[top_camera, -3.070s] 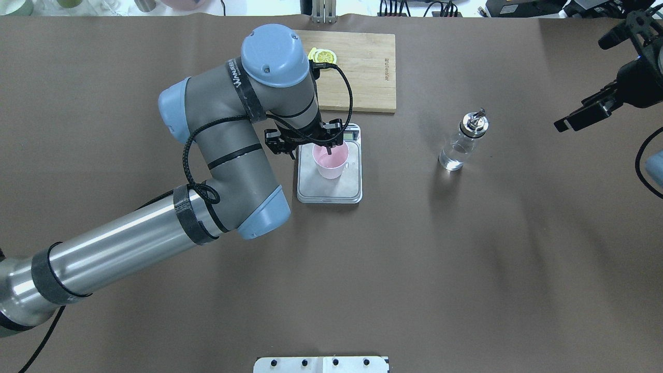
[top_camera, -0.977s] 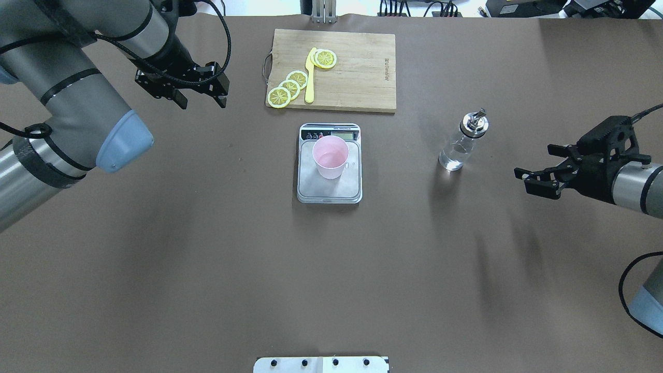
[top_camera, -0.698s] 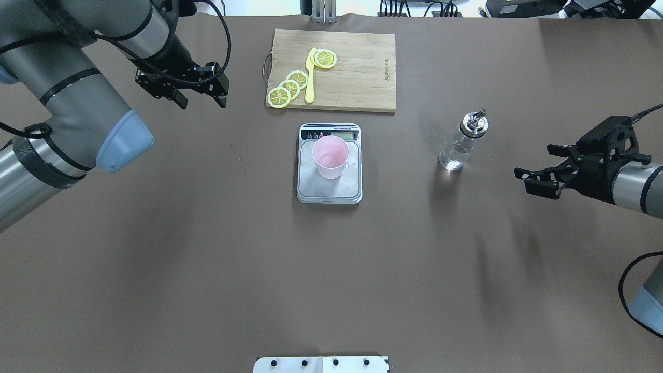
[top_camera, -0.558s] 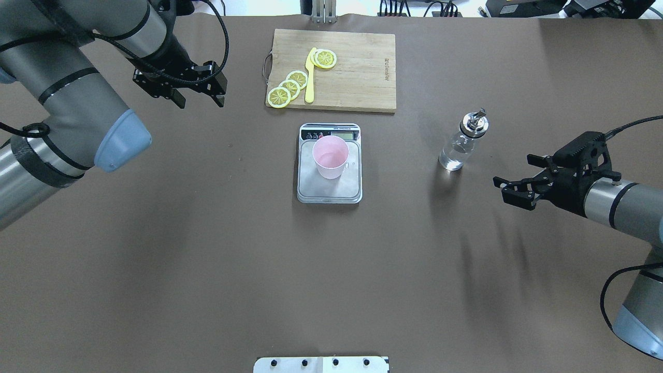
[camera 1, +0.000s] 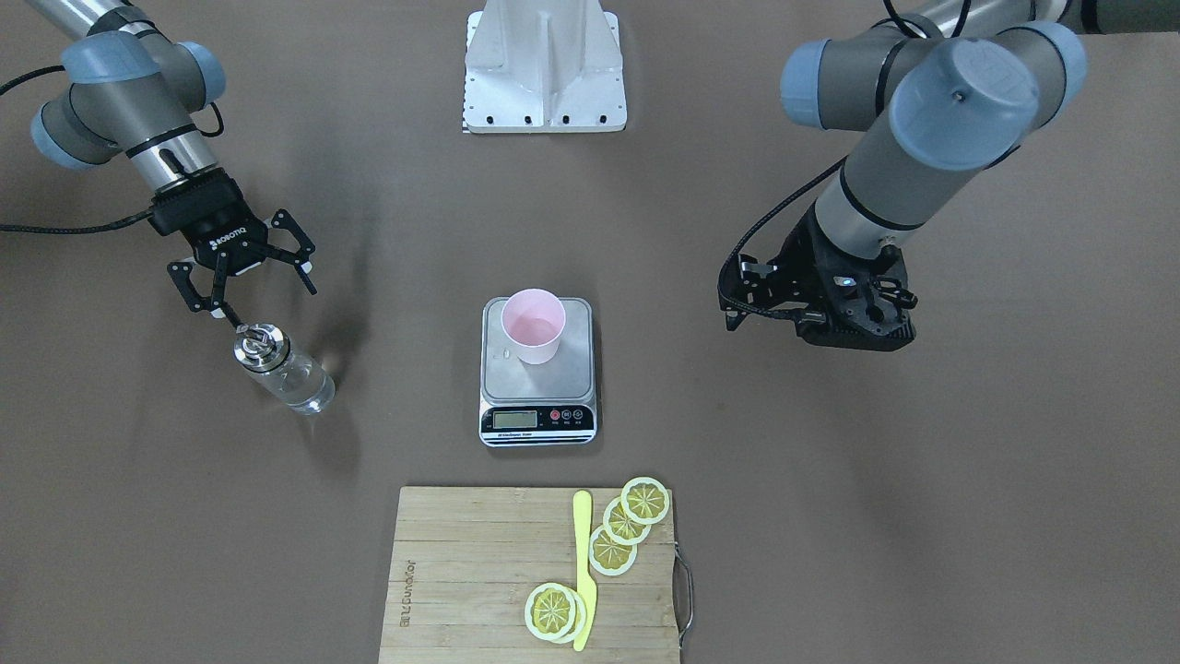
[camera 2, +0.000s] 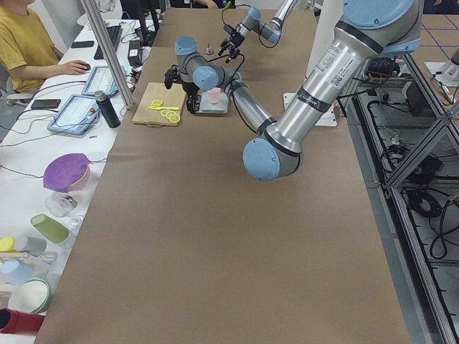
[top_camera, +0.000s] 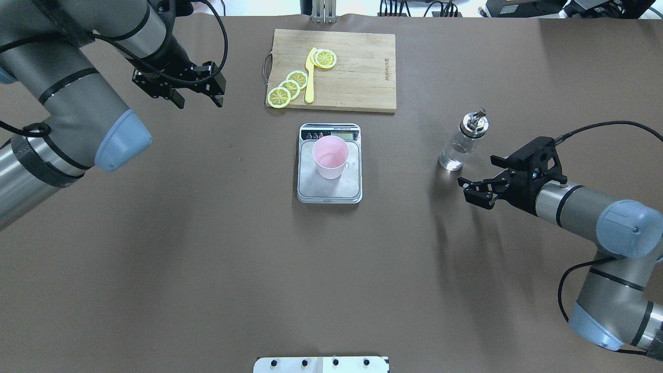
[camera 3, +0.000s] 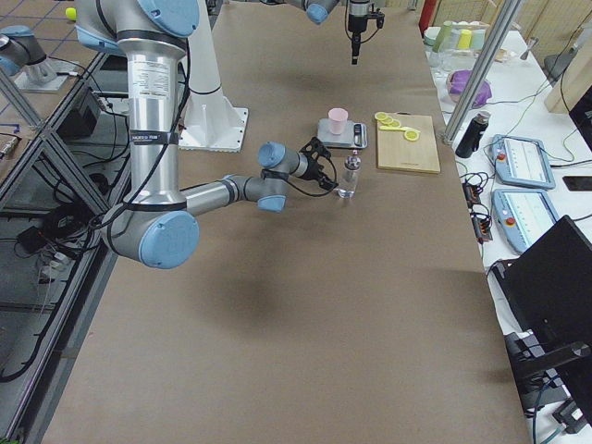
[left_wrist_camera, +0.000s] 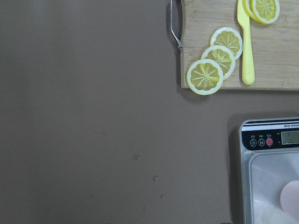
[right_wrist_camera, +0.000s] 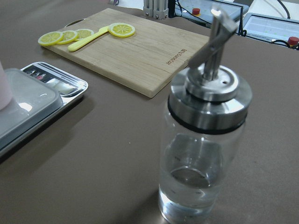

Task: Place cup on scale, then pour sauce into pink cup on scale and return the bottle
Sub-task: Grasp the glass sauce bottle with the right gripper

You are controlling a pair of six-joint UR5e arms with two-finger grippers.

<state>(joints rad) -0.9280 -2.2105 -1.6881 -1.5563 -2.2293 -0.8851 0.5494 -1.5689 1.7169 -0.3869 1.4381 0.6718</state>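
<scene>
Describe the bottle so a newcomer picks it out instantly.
From the bamboo cutting board, drop to the scale next to it, then go toward the robot's right: the bottle stands alone on the table, by the open right end effector. It is the only clear glass item there, capped with a shiny metal spout.

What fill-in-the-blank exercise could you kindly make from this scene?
1. The cup stands on the ____.
2. The open right gripper is close to the ____, not touching it.
3. The lemon slices lie on the ____.
4. The open left gripper holds ____.

Missing words: scale; bottle; board; nothing.
</scene>
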